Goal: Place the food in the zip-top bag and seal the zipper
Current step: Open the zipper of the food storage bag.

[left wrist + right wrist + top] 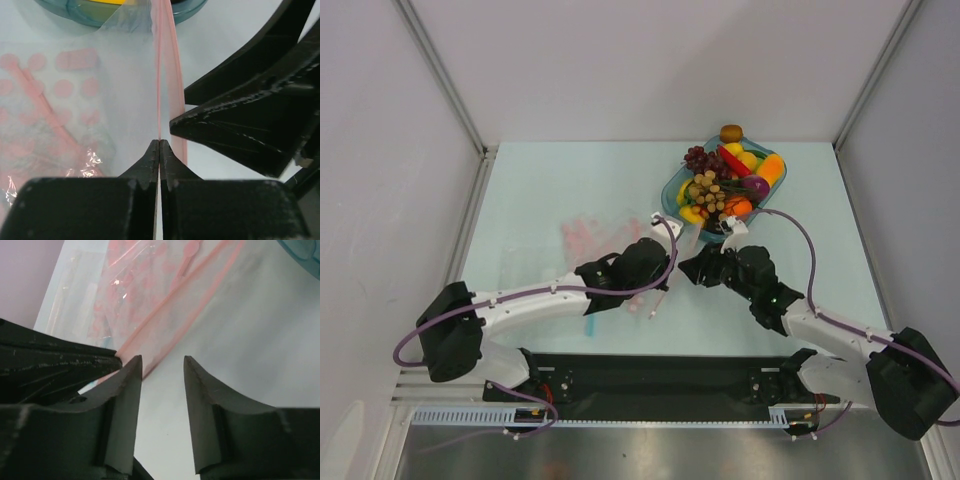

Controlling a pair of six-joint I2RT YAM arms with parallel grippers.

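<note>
Top external shows the zip-top bag (582, 240) flat at left, the food (720, 185) piled in the teal tray (670, 197) at right. Left wrist shows the left gripper (159, 142) pinching the pink zipper (167, 75) tight, probably to lift the mouth. The right gripper (162, 362) sits beside it, jaws spread.

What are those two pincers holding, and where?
The left pincer pinches the clear bag by its pink zipper; the right pincer is open, holding nothing.
</note>
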